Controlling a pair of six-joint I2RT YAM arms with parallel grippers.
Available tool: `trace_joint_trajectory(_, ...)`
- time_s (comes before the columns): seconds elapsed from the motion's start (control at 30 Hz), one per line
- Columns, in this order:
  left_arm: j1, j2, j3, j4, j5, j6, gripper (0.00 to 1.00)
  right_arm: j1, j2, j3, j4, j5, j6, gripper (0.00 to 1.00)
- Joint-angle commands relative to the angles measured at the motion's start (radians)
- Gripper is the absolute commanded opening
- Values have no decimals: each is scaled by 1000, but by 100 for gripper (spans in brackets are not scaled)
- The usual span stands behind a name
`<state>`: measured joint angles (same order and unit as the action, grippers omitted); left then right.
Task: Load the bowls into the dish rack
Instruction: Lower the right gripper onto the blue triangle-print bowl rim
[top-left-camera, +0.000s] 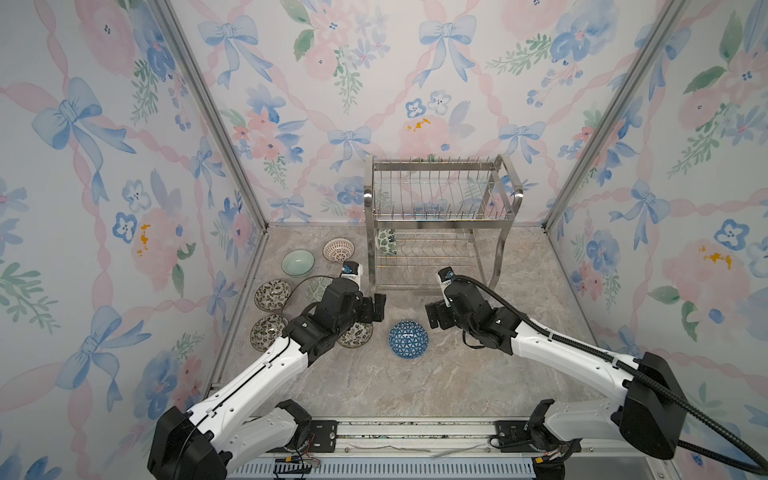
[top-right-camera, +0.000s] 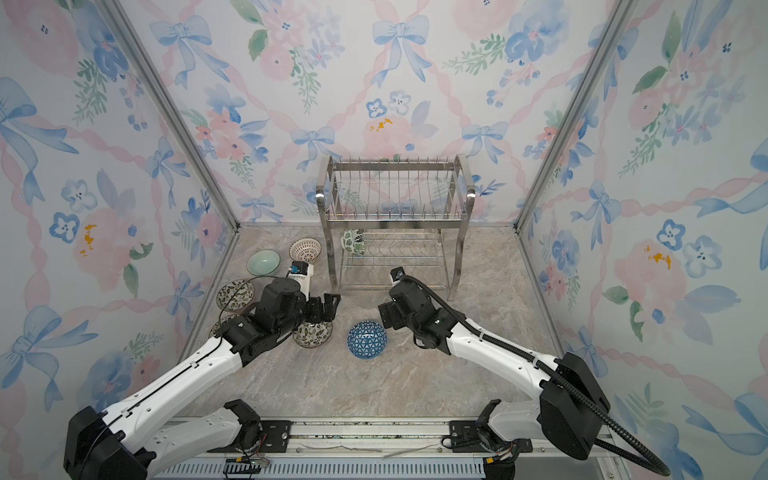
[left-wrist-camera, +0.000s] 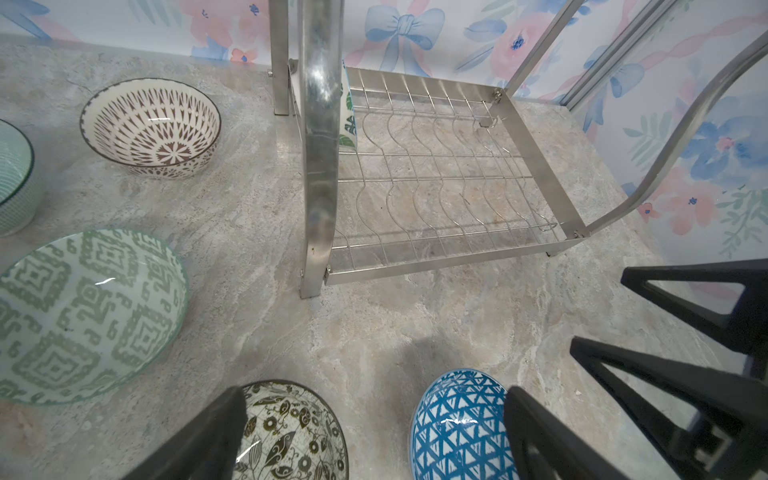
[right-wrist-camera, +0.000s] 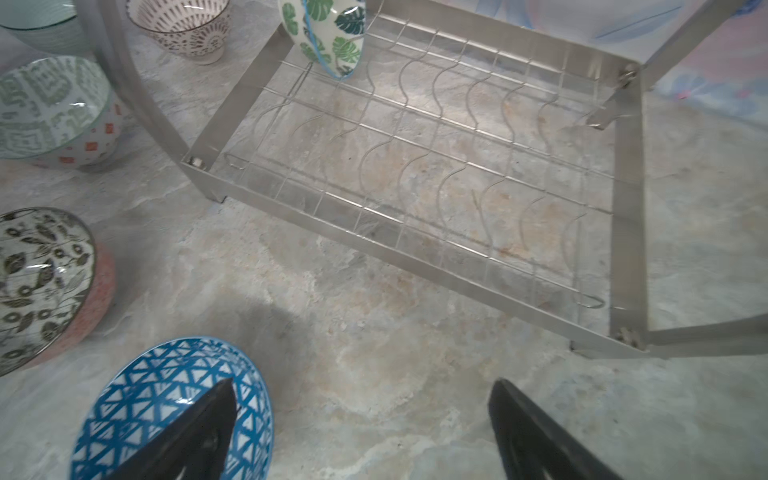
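Note:
The dish rack (top-left-camera: 442, 220) (top-right-camera: 395, 216) stands at the back of the table. A green-leaf bowl (top-left-camera: 386, 241) (right-wrist-camera: 328, 37) leans on edge at the left end of its lower tier. A blue-triangle bowl (top-left-camera: 408, 339) (top-right-camera: 367, 339) rests on the table in front of the rack, open side up, its patterned inside showing. My left gripper (top-left-camera: 374, 307) (left-wrist-camera: 374, 392) hovers open just left of it, and my right gripper (top-left-camera: 432, 316) (right-wrist-camera: 363, 382) hovers open just right of it. Neither holds anything. The blue bowl (left-wrist-camera: 457, 424) (right-wrist-camera: 166, 407) shows beside one finger in each wrist view.
Several bowls sit left of the rack: a red lattice bowl (top-left-camera: 338, 250), a pale green bowl (top-left-camera: 298, 262), dark floral bowls (top-left-camera: 272, 295) (top-left-camera: 268, 332) (top-left-camera: 355, 334), and a green geometric bowl (left-wrist-camera: 83, 311) partly under my left arm. The rack's curved leg (left-wrist-camera: 320, 166) stands near them.

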<state>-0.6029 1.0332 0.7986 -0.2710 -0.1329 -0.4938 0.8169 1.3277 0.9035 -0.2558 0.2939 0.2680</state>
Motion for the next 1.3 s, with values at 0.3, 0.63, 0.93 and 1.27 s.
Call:
trace_joint_trajectory(0.3, -7, -76, -90, -60, 246, -113, 98, 86, 135, -58, 10, -213, 174, 92)
trace_joint_trajectory(0.63, -12, -96, -133, -59, 277, -167, 98, 87, 254, -10, 11, -164, 224, 71)
trace_joint_trajectory(0.93, -24, -89, -141, -58, 276, -183, 98, 68, 321, 34, -31, -106, 244, 48)
trace_joint_trajectory(1.27, -50, -79, -164, -25, 216, -183, 98, 16, 282, 2, -60, -99, 241, 21)
